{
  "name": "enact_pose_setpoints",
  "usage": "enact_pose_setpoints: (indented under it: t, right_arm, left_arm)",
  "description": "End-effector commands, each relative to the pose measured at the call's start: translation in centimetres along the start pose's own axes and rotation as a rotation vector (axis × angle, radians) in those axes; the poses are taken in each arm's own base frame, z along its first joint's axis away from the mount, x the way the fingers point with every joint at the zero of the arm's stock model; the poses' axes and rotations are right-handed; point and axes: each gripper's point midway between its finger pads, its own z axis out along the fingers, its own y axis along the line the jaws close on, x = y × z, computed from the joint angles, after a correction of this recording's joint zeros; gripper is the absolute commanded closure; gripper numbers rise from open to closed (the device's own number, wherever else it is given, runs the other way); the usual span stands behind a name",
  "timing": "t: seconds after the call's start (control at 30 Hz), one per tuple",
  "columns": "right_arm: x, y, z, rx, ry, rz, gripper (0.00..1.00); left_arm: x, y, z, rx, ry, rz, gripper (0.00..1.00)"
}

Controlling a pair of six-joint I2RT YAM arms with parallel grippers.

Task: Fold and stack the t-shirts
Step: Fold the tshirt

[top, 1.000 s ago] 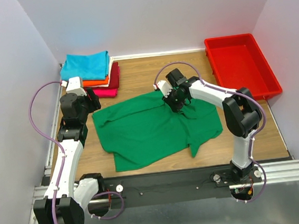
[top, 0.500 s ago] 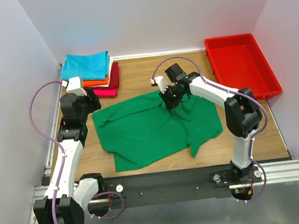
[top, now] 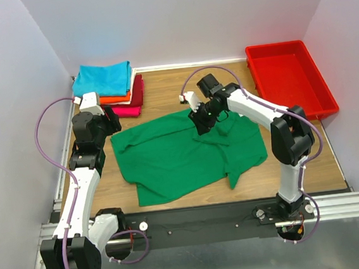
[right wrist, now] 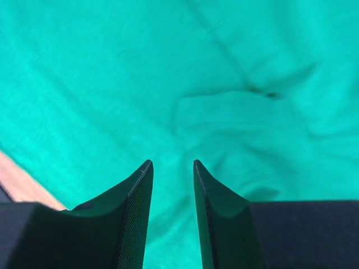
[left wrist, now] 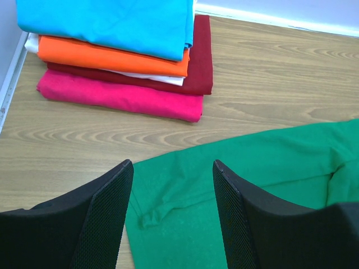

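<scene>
Left fingers (left wrist: 106, 218) are held spread wide with nothing between them, above the far left corner of the green t-shirt (top: 169, 154). Right fingers (right wrist: 134, 218) are parted by a narrow gap. No cloth is pinched, and they are pointed down close over the rumpled far edge of the green t-shirt. The green t-shirt is found spread out, unfolded and creased, on the table (top: 163, 95). Folded t-shirts (top: 112, 87) are stacked beyond its far left corner, apart from it: turquoise on top, then orange, dark red, magenta. A red tray (top: 288, 76) is noted beyond its far right corner.
</scene>
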Motion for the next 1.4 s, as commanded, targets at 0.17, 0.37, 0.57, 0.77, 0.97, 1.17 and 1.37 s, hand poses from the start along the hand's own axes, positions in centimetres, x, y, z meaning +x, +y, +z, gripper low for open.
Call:
enact_pose_setpoints:
  t: [0.17,0.37,0.57,0.77,0.97,1.17,1.37]
  right_arm:
    - [-0.2,-9.3,-4.1,0.253,-0.059,0.181,0.62]
    - [4.2,-17.7,-7.0,0.408,-0.116,0.414,0.61]
    - [6.2,-21.8,-6.7,0.429,-0.137,0.523,0.61]
    - [6.0,-22.5,-4.9,0.369,-0.153,0.568,0.60]
    - [6.9,-24.1,-3.6,0.403,-0.116,0.585,0.59]
    - [7.2,-25.3,-3.0,0.421,-0.105,0.586,0.67]
    - [6.6,-26.7,-3.6,0.468,-0.114,0.564,0.99]
  left_arm:
    - [-0.6,-0.2,-0.3,0.020,-0.027,0.013,0.34]
    - [-0.7,-0.5,-0.3,0.036,-0.030,0.015,0.34]
    - [-0.2,-0.6,0.0,0.043,-0.012,0.013,0.34]
    - [0.0,-0.5,0.2,0.040,-0.005,0.012,0.34]
    - [0.1,-0.5,0.2,0.038,0.000,0.012,0.34]
    - [0.2,-0.4,0.3,0.035,0.002,0.012,0.34]
    - [0.3,-0.3,0.4,0.030,0.006,0.012,0.34]
